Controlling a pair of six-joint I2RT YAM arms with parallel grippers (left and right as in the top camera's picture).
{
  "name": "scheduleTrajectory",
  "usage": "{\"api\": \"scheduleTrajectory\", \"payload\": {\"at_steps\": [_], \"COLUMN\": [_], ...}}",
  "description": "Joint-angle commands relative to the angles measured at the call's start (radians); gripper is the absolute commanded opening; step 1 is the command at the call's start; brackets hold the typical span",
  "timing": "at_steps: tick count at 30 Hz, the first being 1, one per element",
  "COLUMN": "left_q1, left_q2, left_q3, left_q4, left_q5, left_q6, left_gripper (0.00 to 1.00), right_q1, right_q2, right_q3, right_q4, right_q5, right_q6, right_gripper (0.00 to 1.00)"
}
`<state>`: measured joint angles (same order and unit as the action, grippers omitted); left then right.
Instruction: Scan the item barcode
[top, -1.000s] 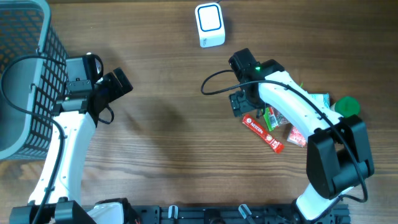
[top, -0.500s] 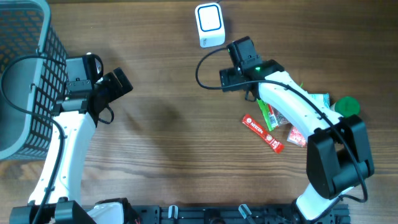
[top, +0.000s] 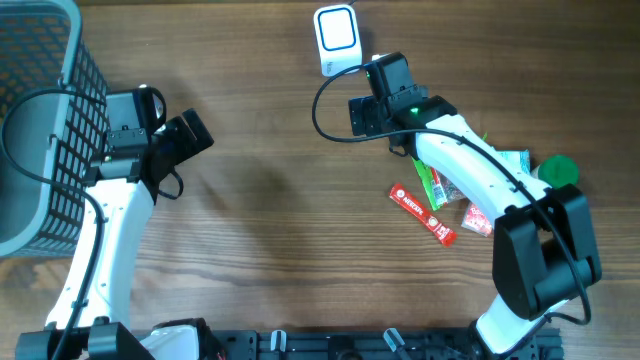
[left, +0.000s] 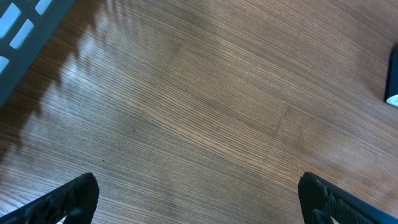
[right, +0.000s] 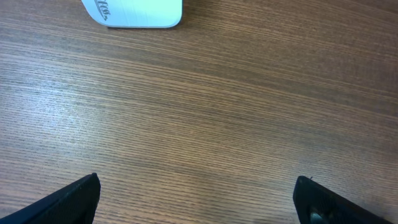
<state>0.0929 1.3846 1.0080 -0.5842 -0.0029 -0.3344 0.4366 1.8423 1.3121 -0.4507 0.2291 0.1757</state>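
The white barcode scanner stands at the back of the table, and its lower edge shows at the top of the right wrist view. The items lie in a pile at the right: a red snack bar, a green packet, a red packet and a white-green packet. My right gripper hovers just right of and below the scanner, open and empty, over bare wood. My left gripper hangs open and empty at the left.
A grey mesh basket fills the far left, its rim at the corner of the left wrist view. A green round cap lies at the right end of the pile. A black cable loops off the right wrist.
My right gripper has moved from the pile of items up towards the scanner, with nothing in it. The left arm has not moved.
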Motion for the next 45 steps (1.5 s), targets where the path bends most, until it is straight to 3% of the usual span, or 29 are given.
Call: {"api": "scheduleTrajectory", "payload": {"at_steps": [1, 31, 37, 45], "left_q1": [0.004, 0.004, 0.004, 0.004], "left_q2": [0.003, 0.003, 0.003, 0.003], "left_q3": [0.000, 0.000, 0.000, 0.000], "left_q4": [0.003, 0.003, 0.003, 0.003], "left_q5": [-0.010, -0.010, -0.010, -0.010], "left_q6": [0.013, 0.013, 0.013, 0.013], "left_gripper": [1.00, 1.00, 1.00, 1.00], "right_q1": [0.002, 0.003, 0.003, 0.003], "right_q2": [0.011, -0.016, -0.190, -0.548], "right_q3": [-0.001, -0.002, -0.002, -0.002], "right_q4": [0.004, 0.009, 0.009, 0.009], "right_q5": [0.018, 0.013, 0.013, 0.014], "right_q6": [0.008, 0.009, 0.008, 0.008], "right_gripper": [1.00, 1.00, 1.00, 1.00]}}
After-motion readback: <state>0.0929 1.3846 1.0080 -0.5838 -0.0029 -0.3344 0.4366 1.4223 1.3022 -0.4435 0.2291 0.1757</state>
